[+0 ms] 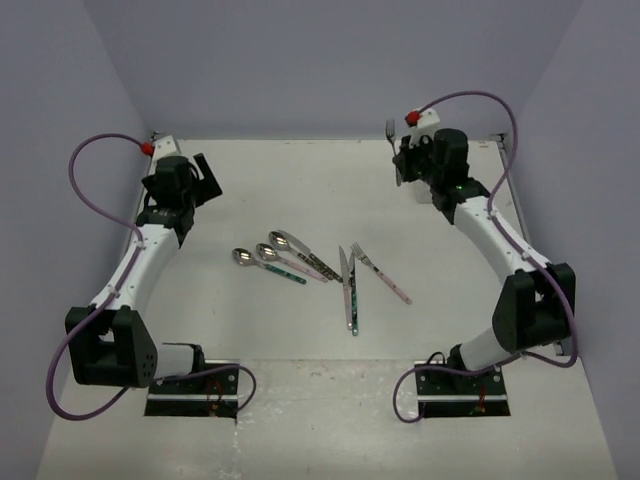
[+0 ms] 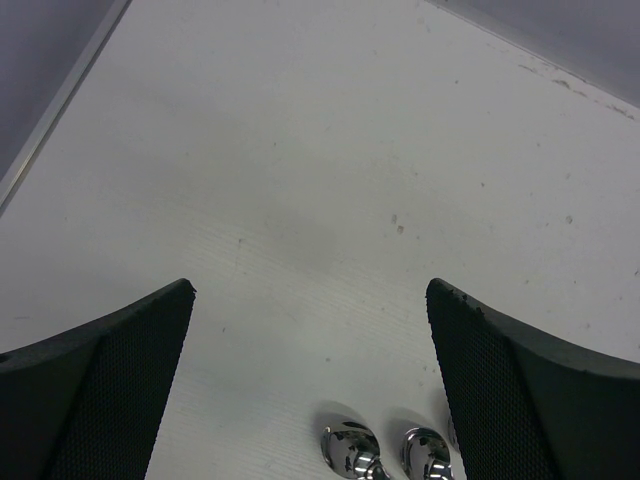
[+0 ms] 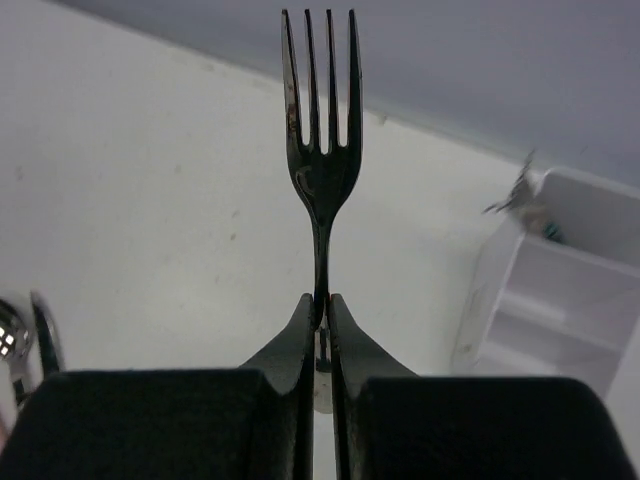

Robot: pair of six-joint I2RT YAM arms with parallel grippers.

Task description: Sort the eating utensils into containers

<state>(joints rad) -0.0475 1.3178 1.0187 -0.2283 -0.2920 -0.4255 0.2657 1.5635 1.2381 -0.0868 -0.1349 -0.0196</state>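
Nearest the viewer, two white-and-black arms are rising from bases bolted at the front edge of the white table [image 1: 300, 180], which is filling most of the overhead view. No brand, label or writing is showing legibly anywhere.

At the far right, the right gripper [image 3: 320, 300] is pinching a dark metal fork [image 3: 322, 170] just below its neck, jaws closed tight on it, tines pointing up. Holding it upright this way is probably meant to let the handle drop first into the white cutlery holder [image 3: 560, 300], which is standing just beside it to the right. Something metal with a trace of teal is poking above the holder's far rim.

At the far left, the left gripper [image 2: 310, 290] is hovering wide open and empty over bare table, likely readying for the spoons.

Mid-table, three spoons [image 1: 268, 251], three knives [image 1: 349, 295] and a pink-handled fork [image 1: 385, 277] are lying loose, waiting to be sorted.
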